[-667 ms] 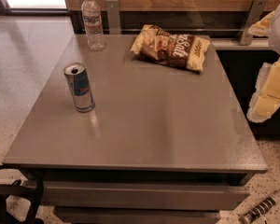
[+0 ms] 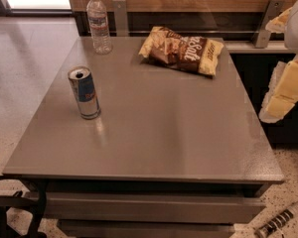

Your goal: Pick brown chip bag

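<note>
Brown chip bag [image 2: 181, 49] lying flat on far part of tabletop [image 2: 188, 138], left of gripper [image 2: 287, 83].
Long axis roughly left-right; gripper beyond right tabletop edge, well apart from bag; open or closed: cannot tell.

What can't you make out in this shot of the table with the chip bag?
The gripper is partly outside the camera view; only pale parts of it show, cut by the right edge.
The brown chip bag: lettering partly lost in crinkles.
The can: label too small to read.
The ridged object, bottom right: cut by the frame, unidentifiable.
</note>
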Robot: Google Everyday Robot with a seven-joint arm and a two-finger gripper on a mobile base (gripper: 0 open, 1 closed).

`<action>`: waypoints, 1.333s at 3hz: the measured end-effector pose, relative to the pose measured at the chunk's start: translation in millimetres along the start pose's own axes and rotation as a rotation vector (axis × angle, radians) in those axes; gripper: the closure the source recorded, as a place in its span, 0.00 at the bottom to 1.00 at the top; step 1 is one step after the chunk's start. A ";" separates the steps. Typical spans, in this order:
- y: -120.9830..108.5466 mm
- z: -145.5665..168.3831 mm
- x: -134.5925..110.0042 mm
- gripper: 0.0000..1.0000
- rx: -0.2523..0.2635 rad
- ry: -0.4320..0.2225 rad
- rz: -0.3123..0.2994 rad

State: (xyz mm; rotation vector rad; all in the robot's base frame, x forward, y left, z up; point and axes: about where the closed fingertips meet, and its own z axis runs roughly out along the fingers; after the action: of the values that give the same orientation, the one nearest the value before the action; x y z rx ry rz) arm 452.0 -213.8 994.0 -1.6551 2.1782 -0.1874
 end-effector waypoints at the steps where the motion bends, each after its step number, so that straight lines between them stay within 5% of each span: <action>1: -45.8 0.5 -9.8 0.00 0.158 -0.018 0.037; 2: -88.8 1.5 -28.2 0.00 0.296 -0.049 0.047; 3: -120.0 13.5 -51.3 0.00 0.356 -0.099 0.045; 4: -136.6 40.6 -63.6 0.00 0.341 -0.156 0.082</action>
State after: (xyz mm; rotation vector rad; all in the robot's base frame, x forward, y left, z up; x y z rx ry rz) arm 604.1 -187.9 1017.9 -1.3434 1.9649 -0.3707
